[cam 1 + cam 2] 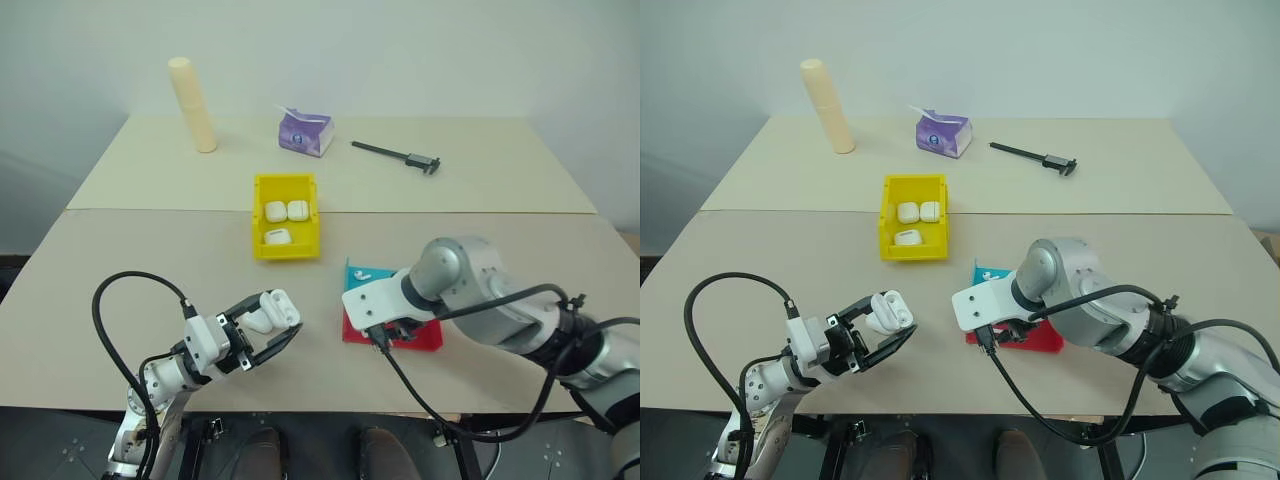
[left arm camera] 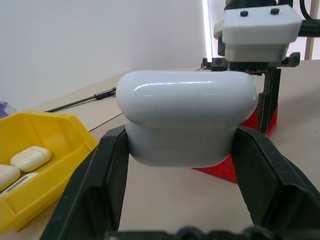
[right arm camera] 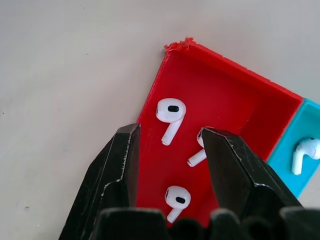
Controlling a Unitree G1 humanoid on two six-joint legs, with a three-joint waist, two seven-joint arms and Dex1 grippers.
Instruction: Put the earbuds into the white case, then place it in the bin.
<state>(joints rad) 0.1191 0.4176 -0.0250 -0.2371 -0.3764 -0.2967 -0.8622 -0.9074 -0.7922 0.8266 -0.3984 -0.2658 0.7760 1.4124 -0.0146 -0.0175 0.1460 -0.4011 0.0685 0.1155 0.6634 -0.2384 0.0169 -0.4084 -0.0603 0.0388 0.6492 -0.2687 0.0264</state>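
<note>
- So I've got the left gripper [image 1: 268, 335] clamped on the white case [image 1: 270, 311], lid flipped up, hanging over the table [image 1: 100, 280] on the near-left side of the bin [image 1: 286, 216].
- The bin already has three closed cases in it; mine isn't loaded yet, so no drop for now.
- The right gripper [image 3: 170, 145] is pointing down into the red tray [image 3: 225, 95], which sits on the near-right side of the bin, touching a teal tray [image 3: 295, 145] on its bin-facing side.
- Its jaws are about half spread with nothing between them yet. I count three earbuds [image 3: 170, 117] in the red tray and one more in the teal one.
- One earbud [image 3: 197, 159] is partly hidden beneath one fingertip, so I'd nudge sideways to centre a single bud between the tips before squeezing.
- Tip from me: go for the stem, not the bulb. Glossy round plastic probably squirts out.
- Come straight down and close slowly, otherwise a finger may knock the neighbouring buds around.
- Keep the case arm steady with the opening facing up, so the handover is easy.
</note>
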